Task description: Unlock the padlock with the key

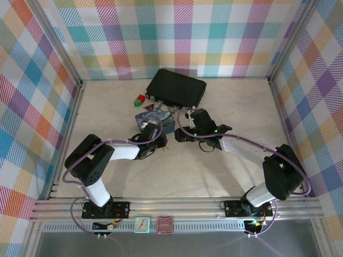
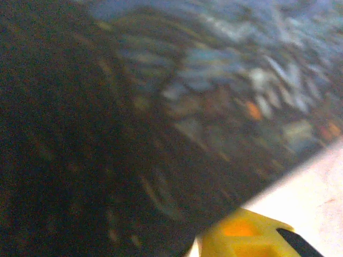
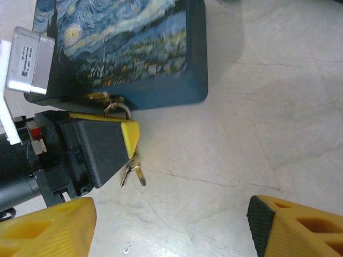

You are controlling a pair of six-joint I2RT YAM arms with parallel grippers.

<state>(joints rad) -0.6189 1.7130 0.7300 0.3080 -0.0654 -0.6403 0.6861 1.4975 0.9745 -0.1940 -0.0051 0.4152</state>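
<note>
Looking through your right wrist camera, you find the left tool (image 3: 130, 140) at the near edge of the tin (image 3: 134, 48) on the counter (image 3: 257, 107). The padlock (image 3: 117, 110) sits at that edge, only its shackle showing above the tool's yellow tip. The key (image 3: 134, 172) pokes out just below that tip. The left tool is mostly closed, but you cannot tell whether it grips either one. Your right tool (image 3: 171, 211) stands wide open and empty over bare counter nearby
</note>
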